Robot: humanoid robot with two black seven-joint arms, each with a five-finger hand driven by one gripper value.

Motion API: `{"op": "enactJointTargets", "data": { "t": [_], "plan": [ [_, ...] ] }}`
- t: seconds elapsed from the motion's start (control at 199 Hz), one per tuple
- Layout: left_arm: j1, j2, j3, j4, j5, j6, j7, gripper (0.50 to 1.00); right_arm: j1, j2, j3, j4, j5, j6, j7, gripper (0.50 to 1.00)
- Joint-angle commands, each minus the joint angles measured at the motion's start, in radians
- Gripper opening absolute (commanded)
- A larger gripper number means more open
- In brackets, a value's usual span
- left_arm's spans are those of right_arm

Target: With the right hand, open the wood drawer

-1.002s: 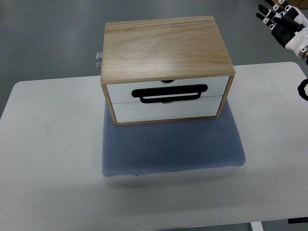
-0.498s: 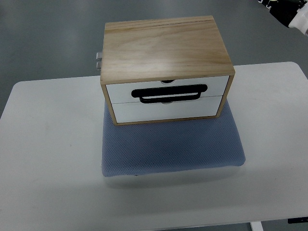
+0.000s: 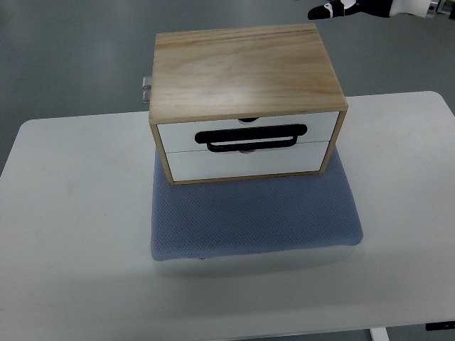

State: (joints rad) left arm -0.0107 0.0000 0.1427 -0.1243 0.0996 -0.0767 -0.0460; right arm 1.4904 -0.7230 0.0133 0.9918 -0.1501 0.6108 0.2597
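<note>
Right hand (image 3: 355, 9) has swung from the top right corner to above the box's far edge, fingers unreadable.
Blue mesh pad (image 3: 256, 220) mid-table; on it the wooden two-drawer box (image 3: 245, 71), white drawers shut, black handle (image 3: 252, 138) untouched.

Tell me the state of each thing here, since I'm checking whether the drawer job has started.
Top drawer: closed, flush with the box front.
Bottom drawer: closed.
Black handle: untouched, lying across the line between the two drawers.
Wooden box: upright on the blue mat.
Right hand: at the top edge beyond the box, touching nothing; its grip is unclear.
</note>
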Motion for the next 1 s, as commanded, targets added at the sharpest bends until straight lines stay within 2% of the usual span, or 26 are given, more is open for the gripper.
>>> {"op": "enactJointTargets", "data": {
  "t": [0.0,0.297,0.458,0.695,0.795,0.997],
  "plan": [
    [0.000,0.000,0.000,0.000,0.000,0.000,0.000,1.000,0.080,-0.006,-0.113,0.056,0.000,0.000,0.000,0.944],
    [0.000,0.000,0.000,0.000,0.000,0.000,0.000,1.000,0.381,-0.007,-0.524,0.286,-0.003,0.000,-0.010,0.944],
    [0.000,0.000,0.000,0.000,0.000,0.000,0.000,1.000,0.473,0.030,-0.636,0.349,-0.008,0.000,-0.014,0.944],
    [0.000,0.000,0.000,0.000,0.000,0.000,0.000,1.000,0.495,0.085,-0.651,0.364,-0.008,0.000,-0.091,0.944],
    [0.000,0.000,0.000,0.000,0.000,0.000,0.000,1.000,0.495,0.108,-0.667,0.372,-0.008,-0.032,-0.129,0.944],
    [0.000,0.000,0.000,0.000,0.000,0.000,0.000,1.000,0.495,0.168,-0.688,0.372,-0.006,-0.080,-0.140,0.944]
  ]
}}
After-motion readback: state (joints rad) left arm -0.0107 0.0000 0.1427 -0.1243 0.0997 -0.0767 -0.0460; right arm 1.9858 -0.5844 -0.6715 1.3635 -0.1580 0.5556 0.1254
